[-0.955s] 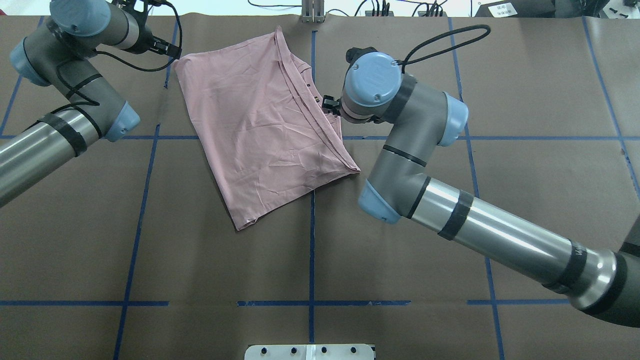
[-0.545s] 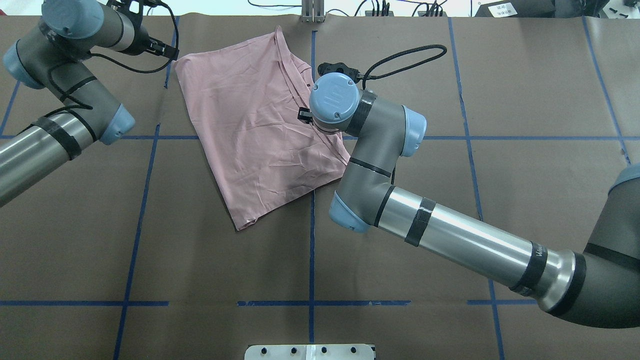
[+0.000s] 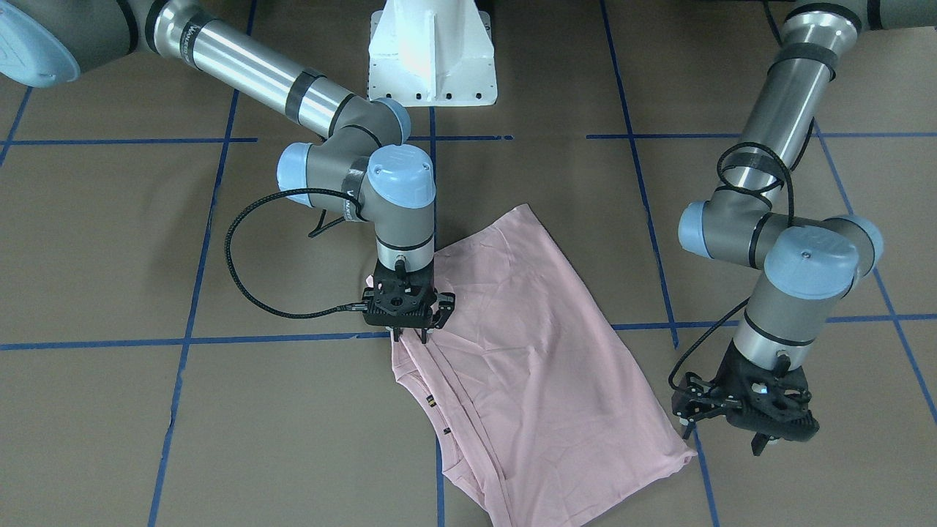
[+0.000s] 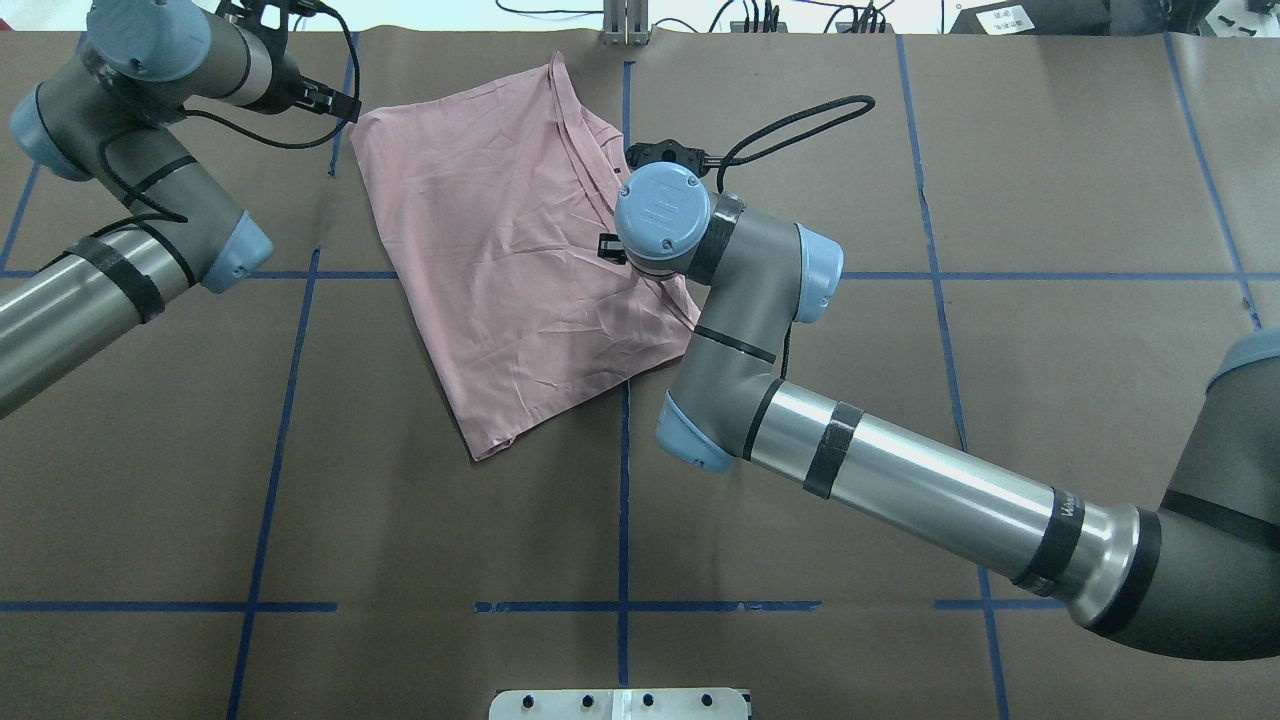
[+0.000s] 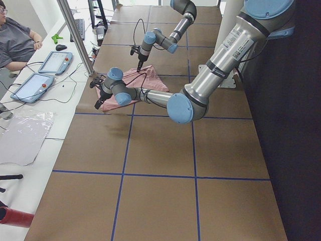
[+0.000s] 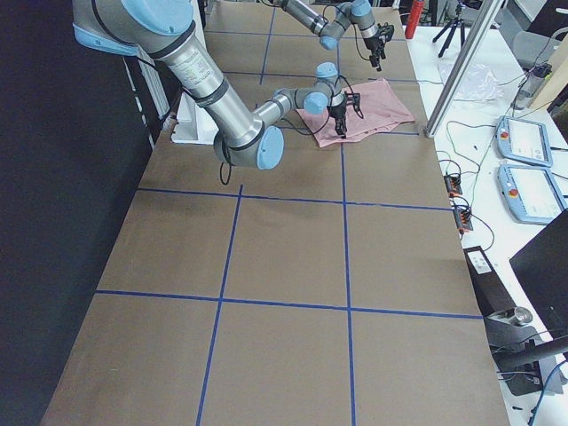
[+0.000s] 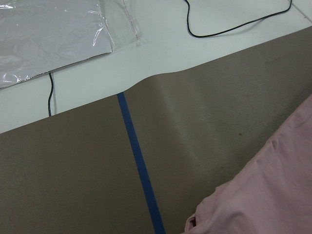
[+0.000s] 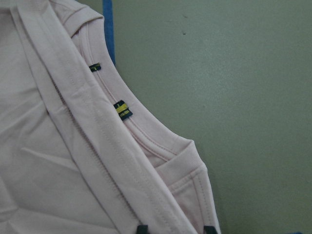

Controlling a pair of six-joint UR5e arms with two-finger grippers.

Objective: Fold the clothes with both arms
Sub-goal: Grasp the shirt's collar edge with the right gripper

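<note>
Shirt point(image 4: 500, 260) lies folded flat on the bench point(image 4: 300, 500), far centre. Your right pincer point(image 3: 411, 338) is narrow, its tips straddling the shirt's right folded edge. Your left pincer point(image 3: 725, 433) hangs wide just beside the far-left corner.

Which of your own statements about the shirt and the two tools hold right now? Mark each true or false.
1. The pink T-shirt lies on the brown table cover. True.
2. The left tool is clamped on the shirt. False: it hangs beside the shirt's corner, off the fabric, jaws apart.
3. The right tool is at the shirt's layered edge. True.
4. A cartoon print faces up. False: only plain pink fabric shows.
5. Small dark-and-yellow tags show along a curved seam in the right wrist view. True.
</note>
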